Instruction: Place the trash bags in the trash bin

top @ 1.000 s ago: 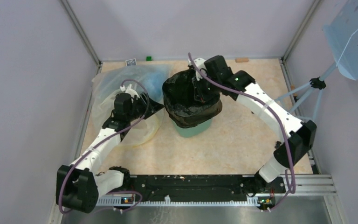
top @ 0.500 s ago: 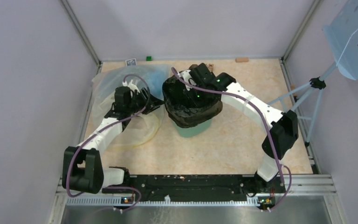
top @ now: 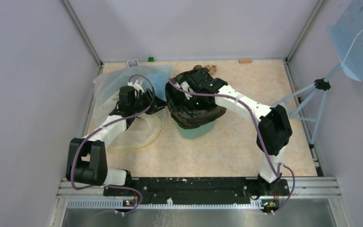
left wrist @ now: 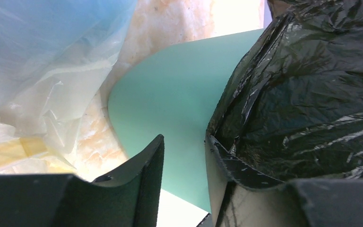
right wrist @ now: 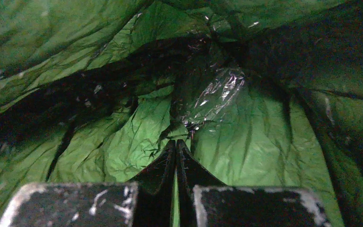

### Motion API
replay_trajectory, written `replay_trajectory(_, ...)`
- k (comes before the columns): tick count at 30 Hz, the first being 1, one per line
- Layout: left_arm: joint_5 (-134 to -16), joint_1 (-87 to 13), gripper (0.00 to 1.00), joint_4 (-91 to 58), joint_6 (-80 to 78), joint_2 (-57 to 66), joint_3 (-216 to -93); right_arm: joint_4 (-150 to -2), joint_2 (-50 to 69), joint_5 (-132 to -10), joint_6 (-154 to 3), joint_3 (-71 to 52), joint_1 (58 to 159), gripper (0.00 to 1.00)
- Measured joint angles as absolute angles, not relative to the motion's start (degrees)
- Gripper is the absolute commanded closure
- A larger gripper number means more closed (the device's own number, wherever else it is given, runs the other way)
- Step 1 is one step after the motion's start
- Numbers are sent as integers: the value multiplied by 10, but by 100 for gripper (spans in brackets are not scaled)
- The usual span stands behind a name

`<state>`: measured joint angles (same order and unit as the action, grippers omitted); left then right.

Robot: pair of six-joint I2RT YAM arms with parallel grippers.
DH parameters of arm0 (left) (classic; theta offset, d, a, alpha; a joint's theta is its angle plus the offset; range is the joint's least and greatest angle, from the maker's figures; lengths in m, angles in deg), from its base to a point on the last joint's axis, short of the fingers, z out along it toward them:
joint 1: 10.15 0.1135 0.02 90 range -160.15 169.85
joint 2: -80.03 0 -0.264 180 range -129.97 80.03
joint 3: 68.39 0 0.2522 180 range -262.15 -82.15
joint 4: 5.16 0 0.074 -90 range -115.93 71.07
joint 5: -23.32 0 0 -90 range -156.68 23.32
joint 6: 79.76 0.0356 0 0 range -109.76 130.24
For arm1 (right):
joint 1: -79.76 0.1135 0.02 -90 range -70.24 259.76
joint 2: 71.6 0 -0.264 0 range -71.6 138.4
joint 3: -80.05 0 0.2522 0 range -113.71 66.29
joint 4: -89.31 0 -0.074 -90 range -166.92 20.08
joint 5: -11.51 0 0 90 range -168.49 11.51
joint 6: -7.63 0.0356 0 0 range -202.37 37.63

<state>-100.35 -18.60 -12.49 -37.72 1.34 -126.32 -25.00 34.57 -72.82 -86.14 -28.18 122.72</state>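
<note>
Down inside the bag's mouth, my right gripper [right wrist: 176, 142] is pressed shut, with the trash bag [right wrist: 137, 123] all around it, draped over the upright trash bin [top: 196, 132]. My left gripper [left wrist: 183, 139], spread, sits just left of the bin, the bag's hem against one finger. A second ago the right gripper hung at the far rim.

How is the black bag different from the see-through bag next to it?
The black bag is dark and shiny, so nothing shows through it; the see-through bag lets you see blue and yellow things inside. The black bag is spread open over the rim of the green bin; the see-through bag lies on the table beside the bin. Both are thin, crinkly plastic.
</note>
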Motion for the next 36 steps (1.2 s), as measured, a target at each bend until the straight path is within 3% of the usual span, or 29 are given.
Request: replay_trajectory(36, -957, -186, 61, -240, -295, 77, -1299, -319, 461, -712, -833, -213, 1227, 100)
